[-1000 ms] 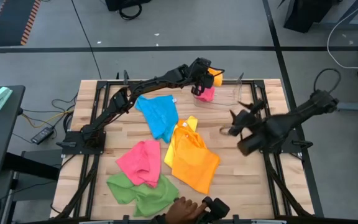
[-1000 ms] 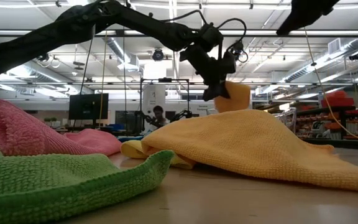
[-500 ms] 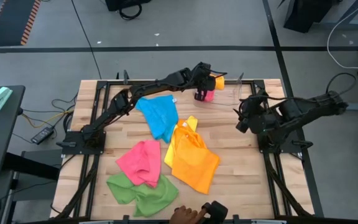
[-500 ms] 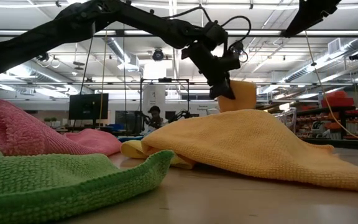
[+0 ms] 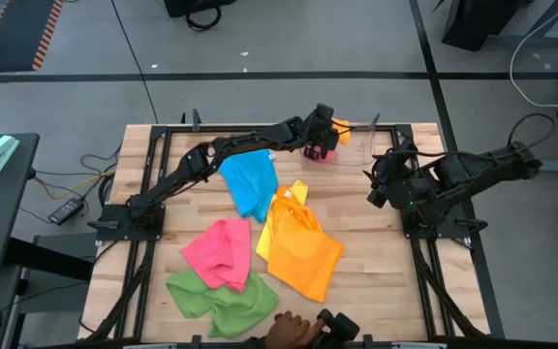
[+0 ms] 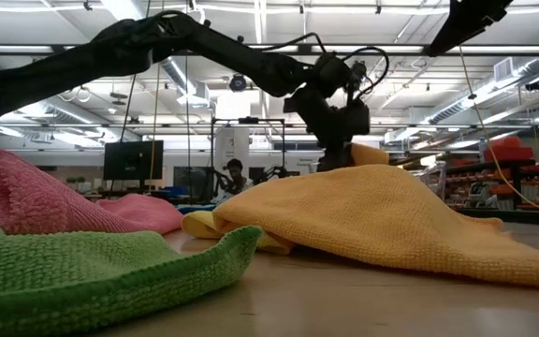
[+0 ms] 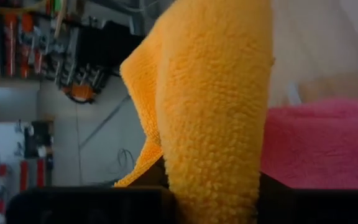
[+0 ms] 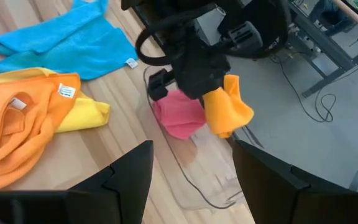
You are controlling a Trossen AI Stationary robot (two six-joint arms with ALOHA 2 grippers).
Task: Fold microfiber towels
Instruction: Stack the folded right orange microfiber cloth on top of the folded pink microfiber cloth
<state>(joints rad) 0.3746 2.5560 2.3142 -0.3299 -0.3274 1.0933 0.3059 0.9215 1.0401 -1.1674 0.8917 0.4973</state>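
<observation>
My left gripper [image 8: 211, 84] reaches to the far middle of the table and is shut on a small folded orange towel [image 8: 229, 112]. It holds the towel just over a folded pink towel [image 8: 179, 118] that lies in a clear plastic bin [image 8: 207, 190]. Unfolded towels lie loose on the table: blue [image 5: 250, 179], yellow [image 5: 296, 191], orange [image 5: 303, 250], pink [image 5: 219, 252] and green [image 5: 216, 296]. My right gripper [image 8: 192, 149] hangs open above the table's right side, with nothing between its fingers. My left gripper pinches the folded orange towel by its upper end [image 8: 219, 93] between its two fingers, several layers together. The fingers slant down from the table's left. The towel hangs below them beside the pink towel [image 7: 322, 143]. Whether the two touch, I cannot tell.
A person's hand [image 5: 289, 330] shows at the table's near edge with a dark object. The loose towels cover the table's middle and near left. Bare wood lies between the bin and my right arm [image 5: 453, 179].
My left gripper has gone down toward the bin with the folded orange towel, which now hangs close by the pink towel. My right arm turned, then kept still.
</observation>
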